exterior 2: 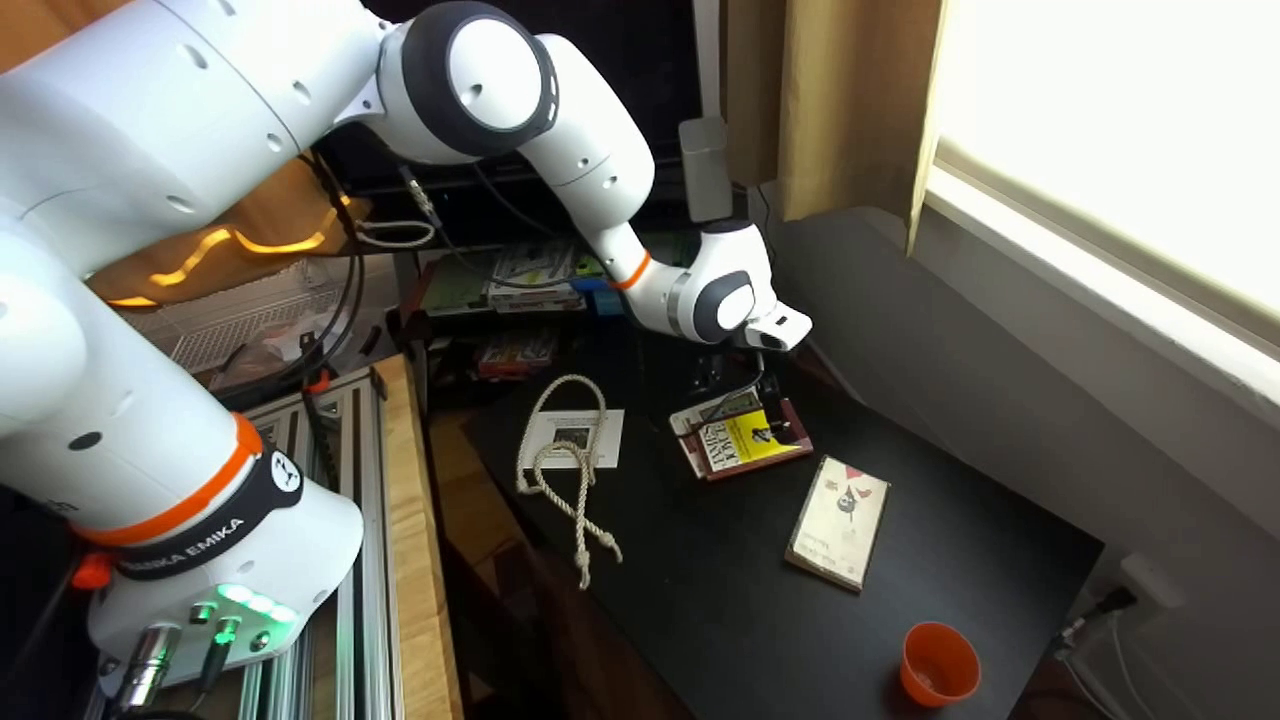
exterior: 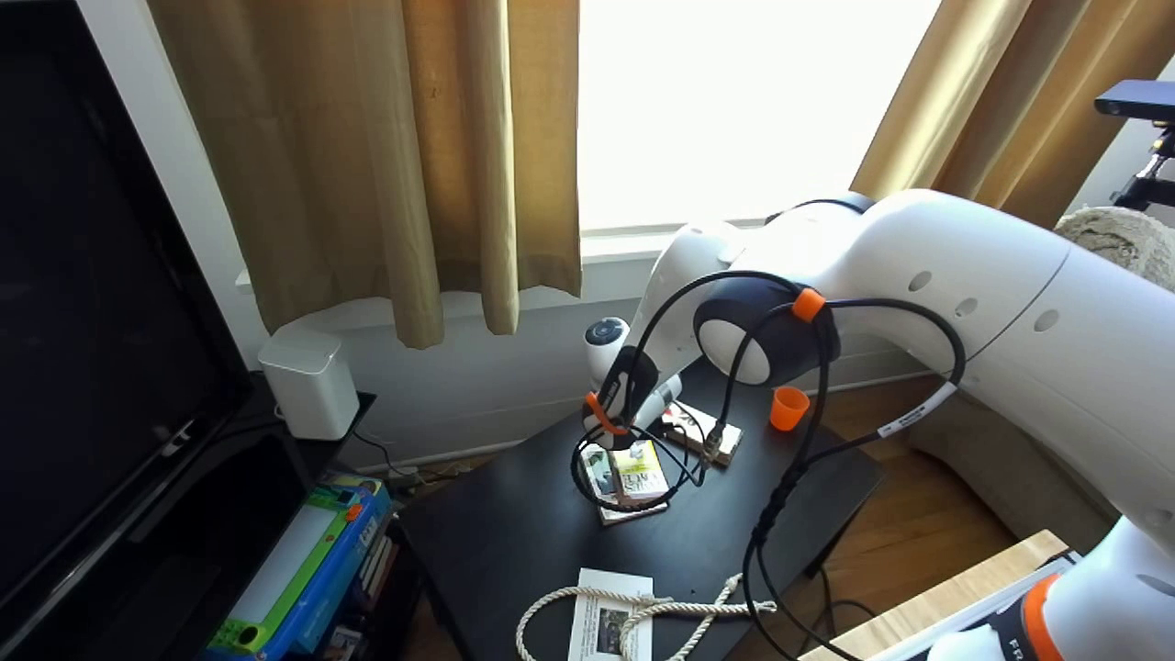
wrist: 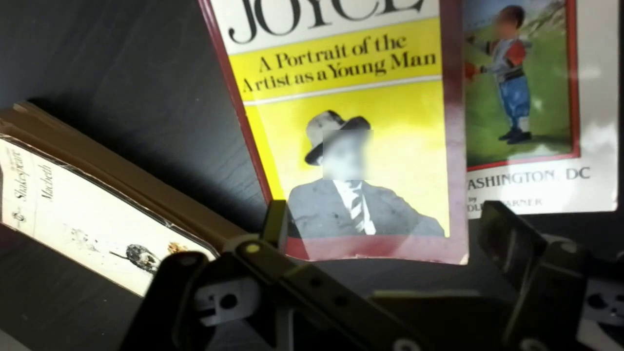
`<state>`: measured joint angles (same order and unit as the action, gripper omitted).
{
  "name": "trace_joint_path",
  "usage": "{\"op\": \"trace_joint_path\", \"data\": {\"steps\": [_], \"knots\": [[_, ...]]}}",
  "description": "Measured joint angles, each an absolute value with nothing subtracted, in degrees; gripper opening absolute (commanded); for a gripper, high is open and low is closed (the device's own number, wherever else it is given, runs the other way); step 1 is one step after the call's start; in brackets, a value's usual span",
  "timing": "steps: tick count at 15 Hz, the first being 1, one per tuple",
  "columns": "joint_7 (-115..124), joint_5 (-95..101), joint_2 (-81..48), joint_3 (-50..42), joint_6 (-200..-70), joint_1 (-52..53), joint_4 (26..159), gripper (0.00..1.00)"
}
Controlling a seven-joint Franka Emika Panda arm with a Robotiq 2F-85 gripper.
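My gripper (wrist: 385,218) is open, with nothing between its fingers. In the wrist view its fingers stand to either side of the near end of a yellow and maroon Joyce book (wrist: 404,146), which lies flat. The same book shows below the gripper in both exterior views (exterior: 645,477) (exterior 2: 735,440). It partly covers a white book with a green picture (wrist: 597,146) beside the right finger. A cream Macbeth book (wrist: 73,219) lies apart, left of the left finger; it also shows in an exterior view (exterior 2: 840,520). Whether the fingers touch any book cannot be told.
The books lie on a black table (exterior 2: 700,590). An orange cup (exterior 2: 940,665) stands near one end. A knotted rope (exterior: 679,607) lies over a white printed sheet (exterior: 597,588) at the other end. A wall with a window sill (exterior 2: 1100,270), a TV (exterior: 83,275) and a white box (exterior: 310,386) are nearby.
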<state>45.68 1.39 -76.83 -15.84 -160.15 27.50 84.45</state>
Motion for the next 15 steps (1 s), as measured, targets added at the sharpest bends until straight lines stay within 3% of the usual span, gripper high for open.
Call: {"op": "trace_joint_path", "data": {"steps": [4, 5, 6, 7, 8, 9, 10, 11, 15], "knots": [[48.2, 1.4, -80.4, -16.7, -161.4, 27.3, 80.4, 0.61], [48.7, 1.4, -81.1, -16.7, -161.8, 27.3, 79.7, 0.69], [49.2, 1.4, -81.8, -16.8, -162.3, 27.3, 78.9, 0.85], [49.6, 1.4, -82.3, -16.8, -162.6, 27.3, 78.3, 0.92], [50.0, 1.4, -82.6, -16.9, -162.7, 27.3, 77.8, 0.94], [50.3, 1.4, -82.8, -17.0, -162.7, 27.3, 77.5, 0.72], [50.5, 1.4, -83.1, -17.0, -162.7, 27.3, 77.0, 0.6], [50.6, 1.4, -83.5, -17.0, -162.7, 27.3, 76.6, 0.6], [50.6, 1.4, -83.8, -17.2, -162.8, 27.3, 75.5, 0.31]]}}
